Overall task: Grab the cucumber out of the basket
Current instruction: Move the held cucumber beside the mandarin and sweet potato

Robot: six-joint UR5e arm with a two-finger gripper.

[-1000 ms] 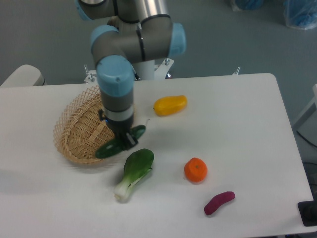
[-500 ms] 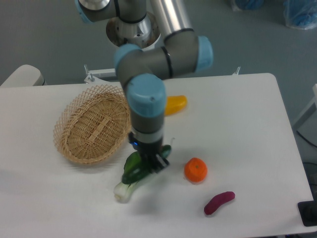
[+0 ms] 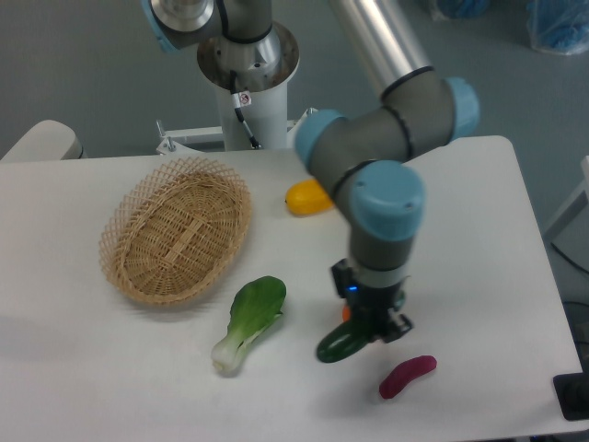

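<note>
Your gripper (image 3: 375,324) has carried the pinched cucumber (image 3: 342,343) well clear of the basket (image 3: 175,230); pickup looks done.

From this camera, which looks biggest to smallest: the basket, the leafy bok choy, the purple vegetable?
1. basket, clearly the largest.
2. bok choy.
3. purple vegetable, the smallest; all lie on the table, so nearness hardly affects this order.

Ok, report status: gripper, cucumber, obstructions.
Gripper shut on cucumber, out of the basket, near the table's front. Purple vegetable just right of it, orange thing mostly hidden behind the gripper. Bok choy well left.
</note>
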